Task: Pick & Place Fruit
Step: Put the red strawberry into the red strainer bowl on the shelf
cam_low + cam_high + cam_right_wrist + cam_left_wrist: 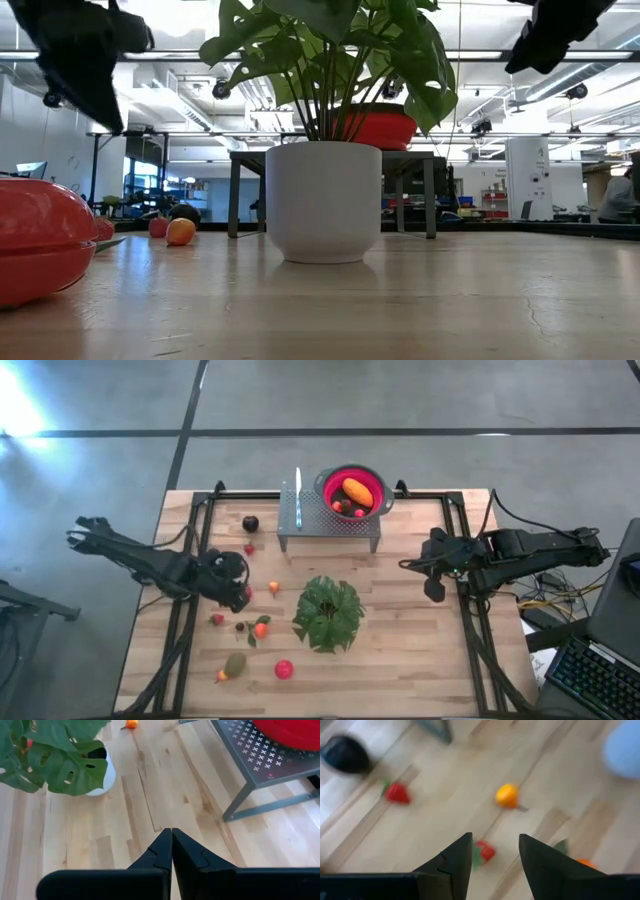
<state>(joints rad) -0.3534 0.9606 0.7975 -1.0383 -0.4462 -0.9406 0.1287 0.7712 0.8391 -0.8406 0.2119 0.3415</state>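
Several small fruits lie loose on the left half of the wooden table: a dark purple one point(250, 523), red ones point(217, 619) point(285, 669), orange ones point(273, 588) point(261, 628) and an olive-green one point(235, 664). The red bowl point(372, 478) stands on a perforated metal stand point(330, 520) at the far middle, with an orange oblong fruit point(357, 491) and small red pieces in it. My left gripper point(495, 840) hovers open above a small red fruit point(486, 851), which shows between its fingers on the table. My right gripper point(171, 840) is shut and empty, off the table at the right.
A potted leafy plant point(328, 612) in a white pot point(322, 200) stands mid-table, between the two arms. A knife-like tool point(297, 495) lies on the stand beside the bowl. Bare wood point(150, 795) lies between the plant and the stand.
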